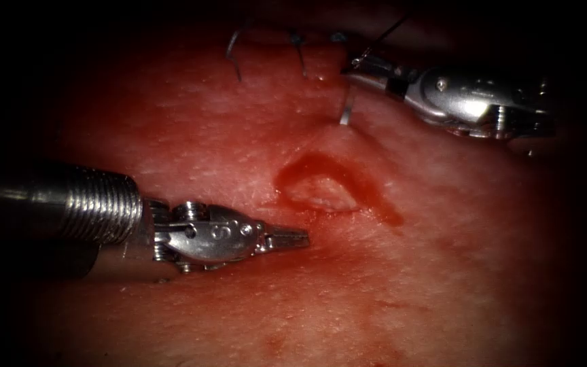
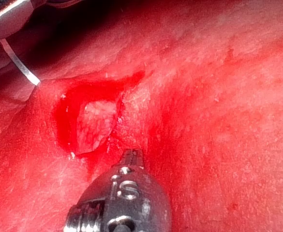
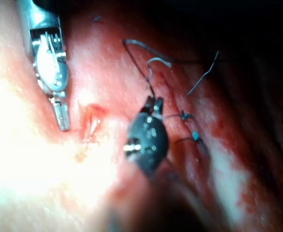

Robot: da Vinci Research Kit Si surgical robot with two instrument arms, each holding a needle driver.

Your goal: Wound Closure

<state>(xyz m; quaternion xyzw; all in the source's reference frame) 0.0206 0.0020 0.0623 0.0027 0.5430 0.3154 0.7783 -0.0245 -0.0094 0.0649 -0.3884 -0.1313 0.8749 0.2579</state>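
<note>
Lying low on the tissue [image 1: 191,136] left of the cut [image 1: 327,187], the left claw [image 1: 287,238] has its jaws together and holds nothing; its tip rests on the surface just short of the cut's lower left edge, and the left wrist view shows the tip [image 2: 130,157] right at the rim of the open cut [image 2: 90,123]. The cut itself is a small curved gap with pale flesh in the middle and red fluid [image 1: 375,197] pooled along its edge. Above and just right of the cut, the right claw [image 1: 356,66] is clamped on the needle [image 1: 346,109] near its upper end; the needle hangs down from the jaws and its lower end meets the tissue at a small raised fold just above the cut, apparently entering there, though how deep cannot be told. Thread [image 1: 385,34] runs up from the right claw, and cut ends [image 1: 234,51] of earlier stitches stand beyond the cut, well up and to its left. The needle looks thin, stiff, smooth and likely to twist in the jaws, so the flatter body, not the point, seems the place to hold; the tissue looks soft, wet and slippery.
</note>
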